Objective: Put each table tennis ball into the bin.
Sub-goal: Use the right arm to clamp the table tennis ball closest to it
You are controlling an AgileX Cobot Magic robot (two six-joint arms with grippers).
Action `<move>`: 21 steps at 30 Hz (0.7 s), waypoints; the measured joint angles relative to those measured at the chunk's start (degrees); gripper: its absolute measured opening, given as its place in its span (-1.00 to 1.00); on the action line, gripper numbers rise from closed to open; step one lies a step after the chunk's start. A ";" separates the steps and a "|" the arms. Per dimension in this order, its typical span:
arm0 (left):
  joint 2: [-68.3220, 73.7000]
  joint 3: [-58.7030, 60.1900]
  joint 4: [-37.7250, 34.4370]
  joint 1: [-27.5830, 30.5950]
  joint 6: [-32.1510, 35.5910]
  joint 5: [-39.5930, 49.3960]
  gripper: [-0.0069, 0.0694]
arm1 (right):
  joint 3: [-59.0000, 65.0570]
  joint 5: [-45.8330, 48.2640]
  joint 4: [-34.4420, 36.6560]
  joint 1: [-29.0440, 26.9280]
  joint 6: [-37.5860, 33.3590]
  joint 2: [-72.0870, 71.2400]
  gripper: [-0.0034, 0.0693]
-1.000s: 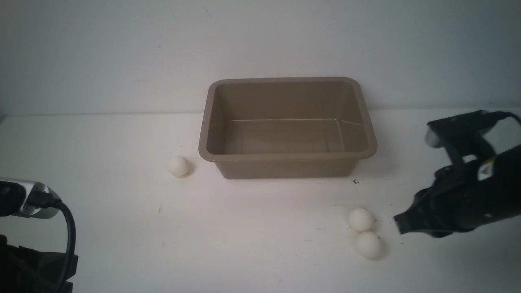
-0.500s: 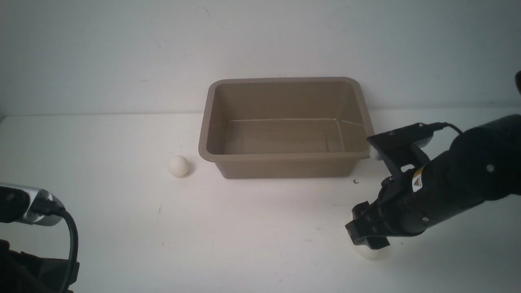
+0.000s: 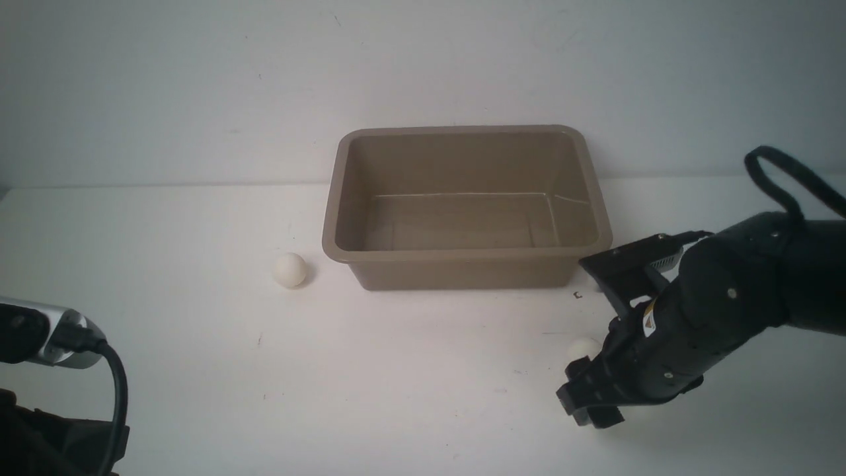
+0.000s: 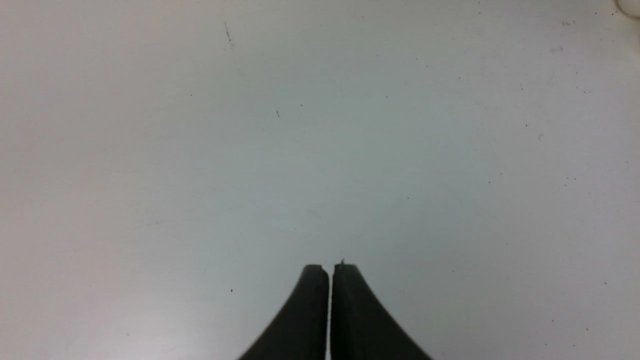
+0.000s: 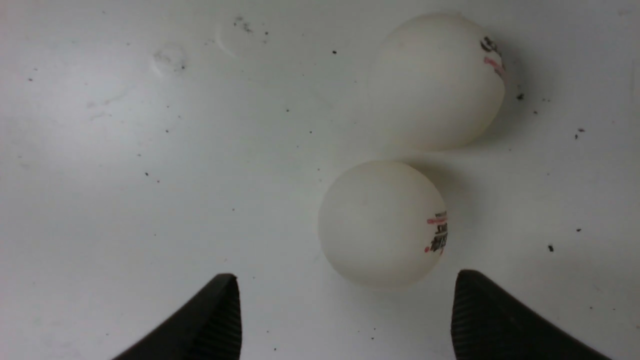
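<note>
The taupe bin (image 3: 338, 198) stands empty at the middle back of the table. One off-white table tennis ball (image 3: 290, 270) lies left of it. Two more lie one behind the other at the front right: the farther one (image 3: 583, 347) (image 5: 437, 80) peeks out beside my right gripper (image 3: 590, 404), and the nearer one (image 5: 382, 222) is hidden under it in the front view. Both show small printed marks. My right gripper (image 5: 346, 277) is open, low over the table, with the nearer ball just ahead of its fingertips (image 5: 220, 310). My left gripper (image 4: 330, 267) is shut and empty.
The left arm's silver wrist camera and cable (image 3: 59, 330) sit at the front left corner. A sliver of a ball (image 4: 631, 6) shows at the edge of the left wrist view. The wall rises right behind the bin. The table (image 3: 423, 370) is white with small dark specks.
My right arm has swung left and down from the right edge, covering the two front-right balls with its open gripper. The left arm has barely moved.
</note>
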 joint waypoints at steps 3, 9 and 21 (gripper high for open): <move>0.00 0.00 0.00 0.00 0.03 0.00 -0.83 | 0.00 -1.15 -0.78 0.00 0.35 1.76 0.49; 0.00 0.00 0.00 0.00 0.07 0.03 -0.83 | -1.25 -2.78 -2.11 0.00 0.90 3.97 0.49; 0.00 0.00 0.05 0.00 0.09 0.21 -0.83 | -5.16 2.12 -5.23 0.00 3.48 8.45 0.08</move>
